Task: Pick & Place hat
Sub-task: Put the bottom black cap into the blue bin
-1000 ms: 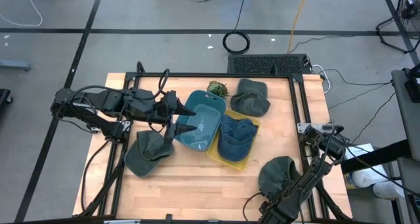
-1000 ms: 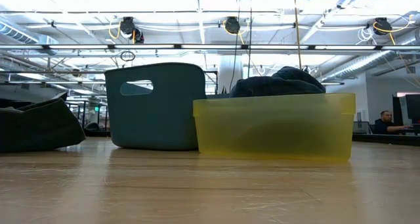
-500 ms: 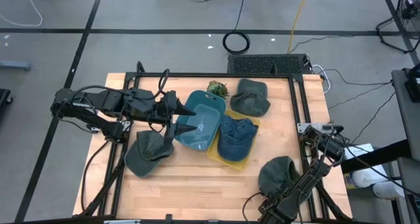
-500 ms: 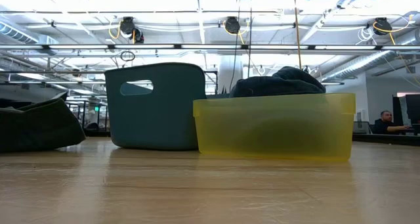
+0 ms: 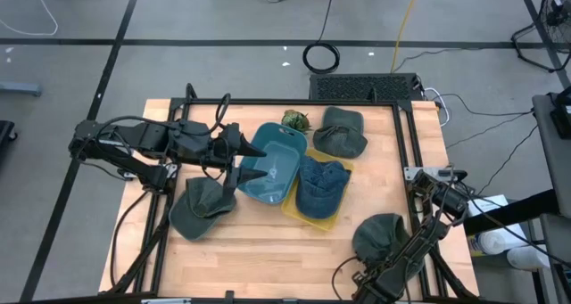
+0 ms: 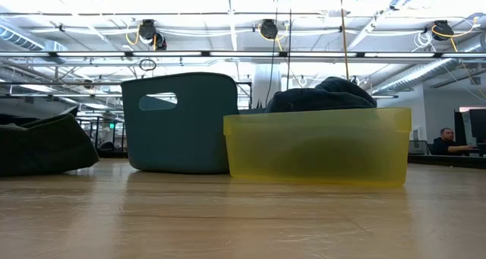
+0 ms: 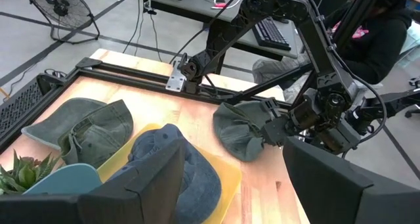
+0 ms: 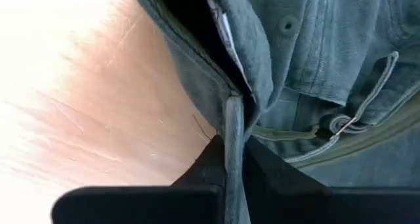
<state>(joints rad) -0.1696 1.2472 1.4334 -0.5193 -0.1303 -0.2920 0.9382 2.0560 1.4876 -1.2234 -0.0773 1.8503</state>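
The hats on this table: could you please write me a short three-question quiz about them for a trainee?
1. True or false: the yellow bin is empty.
2. Multiple choice: the right gripper is A) open above the teal bin, B) shut on the green hat at the table's near right corner, C) holding the plant.
3. How many hats lie on the bare table, outside both bins, and where is the left gripper?

Key
1. False: a blue hat lies in it.
2. B.
3. Three green hats, counting the gripped one; the left gripper hangs open at the teal bin's left edge.
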